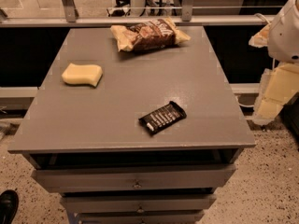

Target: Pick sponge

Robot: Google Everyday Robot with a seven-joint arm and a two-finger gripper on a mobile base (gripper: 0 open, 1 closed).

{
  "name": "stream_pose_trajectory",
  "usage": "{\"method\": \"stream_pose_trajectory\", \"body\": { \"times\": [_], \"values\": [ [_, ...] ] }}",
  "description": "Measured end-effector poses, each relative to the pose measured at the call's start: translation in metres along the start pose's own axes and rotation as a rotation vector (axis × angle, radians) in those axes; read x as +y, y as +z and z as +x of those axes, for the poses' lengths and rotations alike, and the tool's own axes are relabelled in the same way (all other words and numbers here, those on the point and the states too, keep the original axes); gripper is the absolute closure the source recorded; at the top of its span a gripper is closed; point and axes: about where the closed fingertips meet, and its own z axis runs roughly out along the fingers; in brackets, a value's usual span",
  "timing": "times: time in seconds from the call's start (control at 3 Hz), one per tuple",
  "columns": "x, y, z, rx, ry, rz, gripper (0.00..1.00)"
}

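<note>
The sponge (82, 74) is a pale yellow thick block with wavy edges. It lies flat on the left side of the grey table (121, 97), apart from everything else. My gripper (274, 96) hangs off the table's right edge, beyond the right rim and far from the sponge, with the white arm housing (287, 31) above it. It holds nothing that I can see.
A crinkled yellow-brown chip bag (149, 34) lies at the table's back middle. A black wrapped snack bar (162, 117) lies near the front right. Drawers (135, 178) sit under the tabletop. A rail (140, 20) runs behind the table. A black shoe (7, 206) is on the floor at bottom left.
</note>
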Motion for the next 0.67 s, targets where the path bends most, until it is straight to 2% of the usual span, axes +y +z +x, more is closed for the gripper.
{"method": "stream_pose_trajectory", "body": {
  "times": [0.33,0.67],
  "values": [
    [0.000,0.001,-0.001,-0.003,-0.001,0.001,0.00],
    [-0.010,0.016,-0.021,-0.064,-0.012,0.018,0.00]
  ]
}}
